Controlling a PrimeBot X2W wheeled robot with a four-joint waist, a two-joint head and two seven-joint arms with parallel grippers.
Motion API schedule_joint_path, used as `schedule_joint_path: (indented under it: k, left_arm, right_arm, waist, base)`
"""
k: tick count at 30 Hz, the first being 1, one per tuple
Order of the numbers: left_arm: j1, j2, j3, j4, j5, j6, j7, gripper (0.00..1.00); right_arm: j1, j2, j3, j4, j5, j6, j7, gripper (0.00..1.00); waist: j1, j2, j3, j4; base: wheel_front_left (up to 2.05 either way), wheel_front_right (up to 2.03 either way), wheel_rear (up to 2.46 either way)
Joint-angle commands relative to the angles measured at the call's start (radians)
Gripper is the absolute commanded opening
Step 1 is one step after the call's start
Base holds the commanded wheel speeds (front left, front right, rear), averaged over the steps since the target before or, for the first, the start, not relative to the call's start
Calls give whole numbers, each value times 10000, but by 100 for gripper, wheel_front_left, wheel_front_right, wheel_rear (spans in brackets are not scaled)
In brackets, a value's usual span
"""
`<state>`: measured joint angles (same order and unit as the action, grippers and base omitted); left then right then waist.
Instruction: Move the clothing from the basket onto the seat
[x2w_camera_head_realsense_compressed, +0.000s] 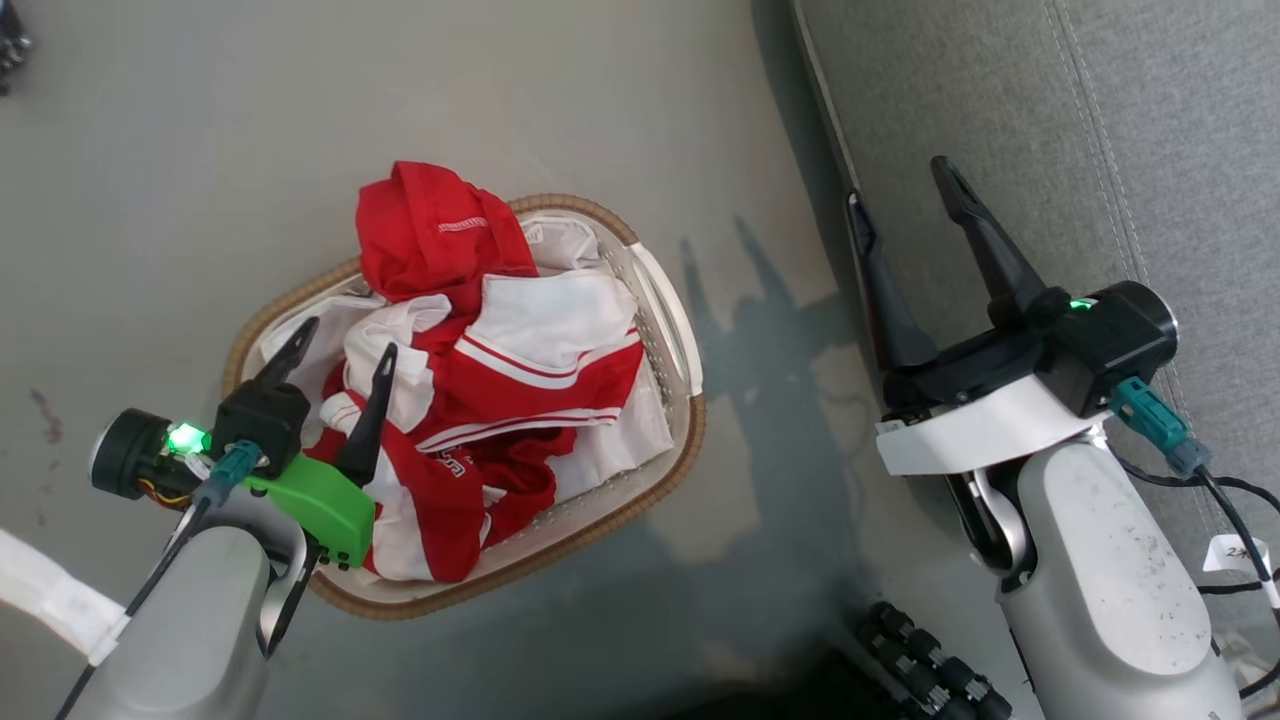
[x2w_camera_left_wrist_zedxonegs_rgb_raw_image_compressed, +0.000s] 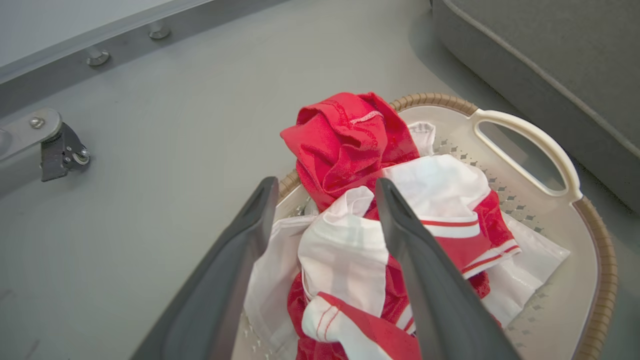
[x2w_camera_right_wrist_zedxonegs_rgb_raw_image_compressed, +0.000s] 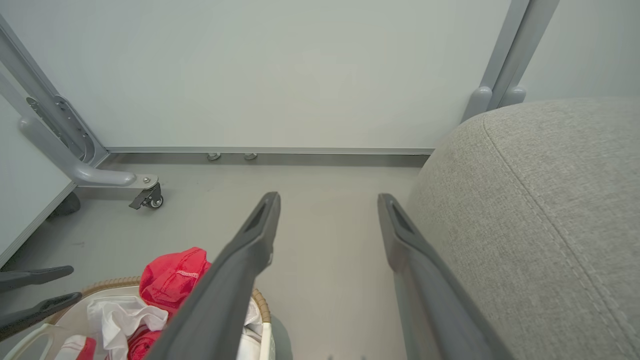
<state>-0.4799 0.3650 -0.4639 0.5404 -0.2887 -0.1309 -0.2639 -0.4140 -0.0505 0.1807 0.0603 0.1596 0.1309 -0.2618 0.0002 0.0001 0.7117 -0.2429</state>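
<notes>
Left end effector (x2w_camera_head_realsense_compressed: 350, 335) hangs over the near-left rim of the basket (x2w_camera_head_realsense_compressed: 575, 204), jaws spread wide and holding nothing, fingers aimed straight into the heap. That looks like the line-up for a first grab. The clothing (x2w_camera_head_realsense_compressed: 500, 380) is all in the basket, a loose red-and-white tangle with one red piece humped up against the far rim, the tallest and easiest bit to pinch. In the left wrist view the fingers straddle a white fold in the middle of the pile; whether they touch the cloth, I cannot tell. The basket sits on the floor (x2w_camera_head_realsense_compressed: 200, 150), just beside the front edge of the seat (x2w_camera_head_realsense_compressed: 1000, 120), so the carry across should be short. Right end effector (x2w_camera_head_realsense_compressed: 896, 180) is open too and empty, raised at the seat's edge, well apart from the basket, probably parked there to leave the left arm room and be ready on the drop-off side. The part of the seat in view has no clothing on it, so by my read the job has not got under way.
</notes>
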Motion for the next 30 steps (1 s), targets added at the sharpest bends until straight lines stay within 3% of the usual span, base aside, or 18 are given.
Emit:
schedule_joint_path:
  k: [1, 11, 17, 25, 30]
  left_arm:
    - [-301, 113, -227, 295, -62, 5, -7, 100]
    - [-1463, 71, -3016, 3077, -636, 5, -7, 100]
    - [-2197, -82, -4451, 4546, -451, 5, 75, 100]
    - [-2926, -251, -6313, 5627, -229, 5, 568, 100]
    - [-3368, -364, -6912, 6102, -256, 8, 757, 100]
  right_arm:
    - [-106, -13, 77, 4, 110, -2, -47, 100]
    - [99, -14, 415, 233, 201, -2, -48, 100]
    - [145, -14, 573, 280, 257, -2, -47, 100]
    - [156, -14, 943, 344, 296, -2, -47, 100]
    - [180, -14, 1133, 301, 354, -2, -47, 100]
  waist:
    - [-2, -1, 465, -348]
    - [-2, -1, 689, -503]
    - [-2, -1, 755, -509]
    - [-2, -1, 855, -542]
    - [-2, -1, 927, -642]
  base:
    - [0, 0, 0]
    - [0, 0, 0]
    - [0, 0, 0]
    - [0, 0, 0]
    - [0, 0, 0]
